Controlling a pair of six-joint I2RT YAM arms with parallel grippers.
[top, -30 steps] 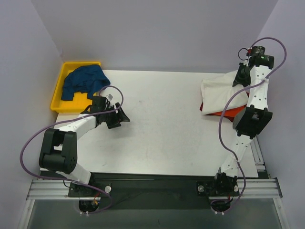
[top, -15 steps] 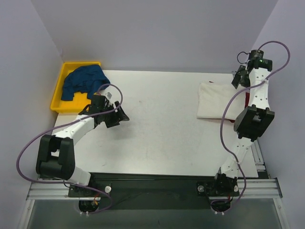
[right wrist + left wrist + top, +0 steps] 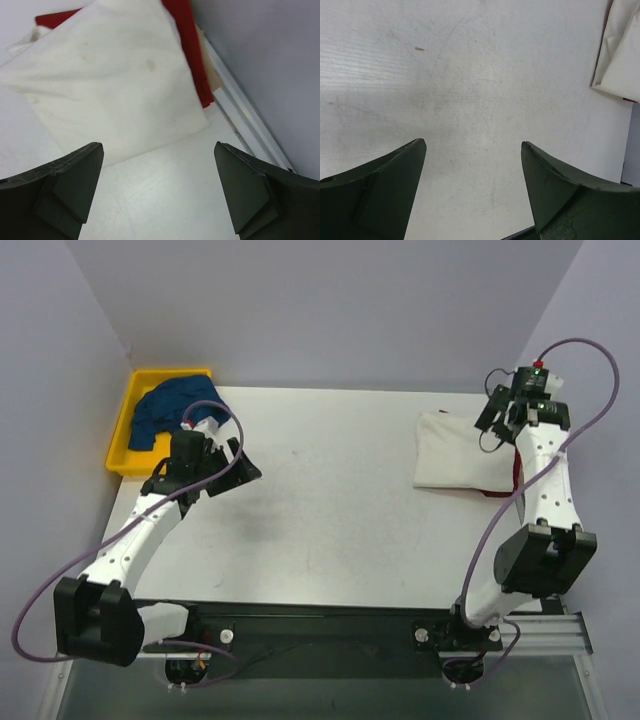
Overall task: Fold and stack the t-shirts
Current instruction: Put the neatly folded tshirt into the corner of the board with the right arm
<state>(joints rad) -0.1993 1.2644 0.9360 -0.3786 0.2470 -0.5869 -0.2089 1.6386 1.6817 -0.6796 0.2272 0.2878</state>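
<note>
A folded off-white t-shirt [image 3: 458, 450] [image 3: 115, 85] lies at the table's right side on top of a red t-shirt [image 3: 517, 472] [image 3: 192, 55], of which only an edge shows. A dark blue t-shirt [image 3: 168, 405] lies crumpled in the yellow bin [image 3: 120, 448]. My right gripper [image 3: 488, 412] [image 3: 157, 145] hovers open at the off-white shirt's far right corner, with nothing between its fingers. My left gripper [image 3: 238, 468] [image 3: 472, 145] is open over bare table just right of the bin, holding nothing. The off-white shirt [image 3: 622, 50] shows at the top right of the left wrist view.
The table [image 3: 330, 500] is white, with purple walls behind and at both sides. A metal rail [image 3: 250, 125] runs along the table's right edge beside the shirt stack. The bin stands at the far left corner.
The right gripper opened and let go of the off-white shirt, which now lies flat over the red one. The left arm swung up toward the bin and its jaws widened a little.
</note>
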